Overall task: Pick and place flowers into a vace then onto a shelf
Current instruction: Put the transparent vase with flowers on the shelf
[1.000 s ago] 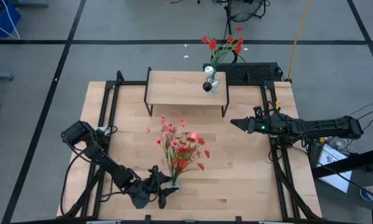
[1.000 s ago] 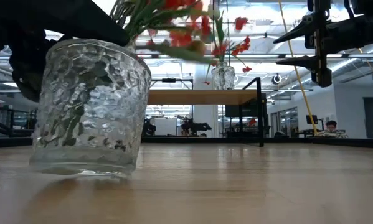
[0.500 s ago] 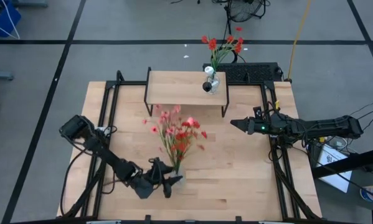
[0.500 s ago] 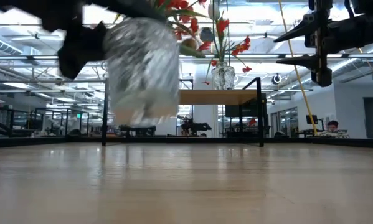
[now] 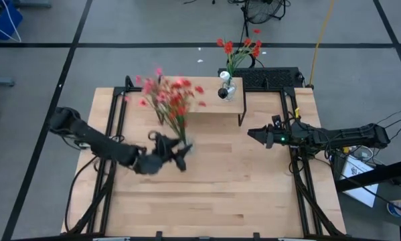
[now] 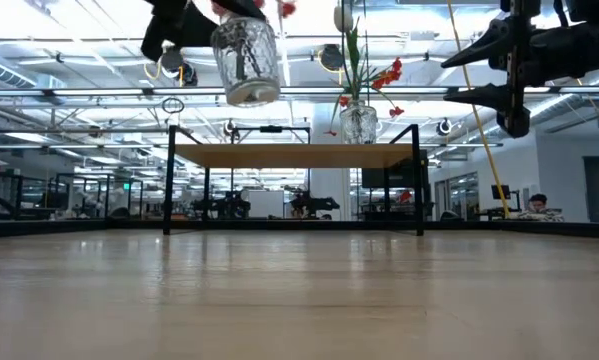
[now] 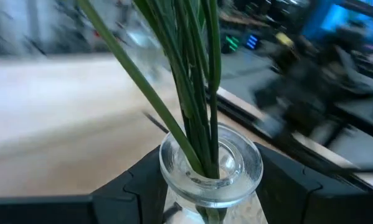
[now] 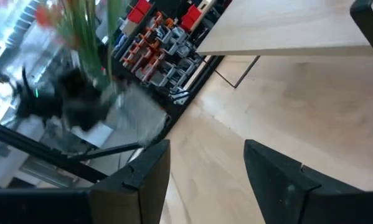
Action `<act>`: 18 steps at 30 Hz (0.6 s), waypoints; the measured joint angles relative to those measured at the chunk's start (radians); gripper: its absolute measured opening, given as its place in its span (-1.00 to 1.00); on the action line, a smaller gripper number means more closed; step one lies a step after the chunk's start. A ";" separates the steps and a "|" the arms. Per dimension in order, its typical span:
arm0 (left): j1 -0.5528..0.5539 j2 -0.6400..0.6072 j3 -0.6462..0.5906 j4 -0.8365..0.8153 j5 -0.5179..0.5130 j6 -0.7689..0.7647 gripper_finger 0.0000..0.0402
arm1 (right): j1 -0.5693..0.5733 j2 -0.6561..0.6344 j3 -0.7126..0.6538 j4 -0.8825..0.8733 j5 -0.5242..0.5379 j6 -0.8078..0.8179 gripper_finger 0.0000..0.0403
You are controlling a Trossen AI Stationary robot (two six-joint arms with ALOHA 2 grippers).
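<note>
Flowers [image 5: 167,97] in a glass vase [image 6: 245,60] are hanging above the table in front of the shelf, clamped by the left gripper [image 5: 175,150]; the right gripper [image 5: 252,133] is waiting open beside the shelf.

shelf [image 5: 207,100] top bare except second vase [image 5: 227,90] at right end

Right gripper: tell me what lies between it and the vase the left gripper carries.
In the high view, only bare tabletop lies between the right gripper and the carried vase; nothing stands there. The shelf sits farther back.
</note>
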 joint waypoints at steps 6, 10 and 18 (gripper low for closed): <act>0.181 -0.100 0.000 -0.001 0.023 0.209 0.04 | 0.000 0.000 0.000 0.000 0.001 -0.055 -0.03; 0.313 -0.125 0.001 0.004 0.080 0.369 0.04 | 0.000 0.000 0.000 0.003 0.004 -0.065 -0.03; 0.566 -0.124 0.001 0.009 0.297 0.430 0.06 | 0.000 0.000 0.000 0.003 0.008 -0.023 -0.03</act>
